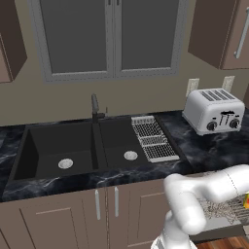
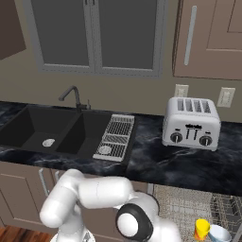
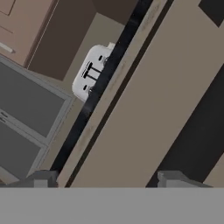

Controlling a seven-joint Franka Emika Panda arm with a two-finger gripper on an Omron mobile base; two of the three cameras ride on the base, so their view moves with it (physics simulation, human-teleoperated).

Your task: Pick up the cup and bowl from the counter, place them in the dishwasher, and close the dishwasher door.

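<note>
- Wide apart and holding nothing, my two fingertips (image 3: 41,178) rise at the bottom of my hand view; gripper (image 3: 107,179).
- One yellow cup (image 2: 202,229) and one pale bowl (image 2: 220,233) sit together in the dishwasher (image 2: 189,208) rack, seen from the right base camera.
- One toaster (image 1: 214,111) stands on the counter (image 1: 204,151).
- One double sink (image 1: 73,148) holds one drying rack (image 1: 153,138).
- My hand camera adds the toaster's front past the counter edge.

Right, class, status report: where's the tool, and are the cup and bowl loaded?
Tool open, empty. Cup and bowl sit in dishwasher rack. Rack pulled out, closing not yet done. No obstruction visible.
</note>
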